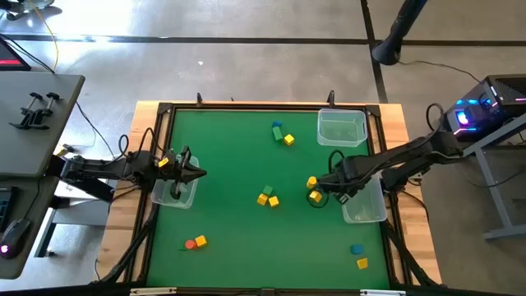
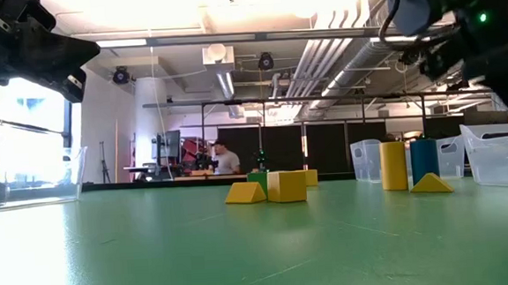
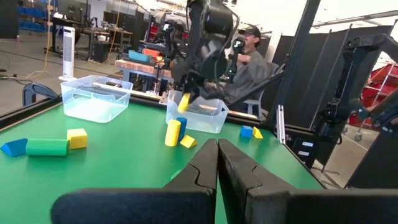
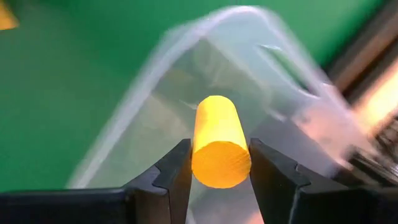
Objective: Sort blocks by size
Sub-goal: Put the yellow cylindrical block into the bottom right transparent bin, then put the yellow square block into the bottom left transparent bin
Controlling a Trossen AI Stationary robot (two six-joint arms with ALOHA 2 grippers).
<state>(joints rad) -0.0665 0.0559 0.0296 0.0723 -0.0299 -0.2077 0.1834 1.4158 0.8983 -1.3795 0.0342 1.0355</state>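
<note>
Yellow cylinder (image 4: 219, 144) clamped between right gripper (image 4: 219, 163) fingers; bin (image 4: 186, 68) beyond.

Looks like a robotics lab or workshop: bare concrete floor (image 1: 246, 74), exposed ceiling ducts (image 2: 320, 59), dark partition panels (image 2: 325, 147), cluttered workbenches (image 3: 143, 59) with a seated person (image 3: 249, 53), probably a lit computer (image 1: 485, 107) on a side stand.
</note>
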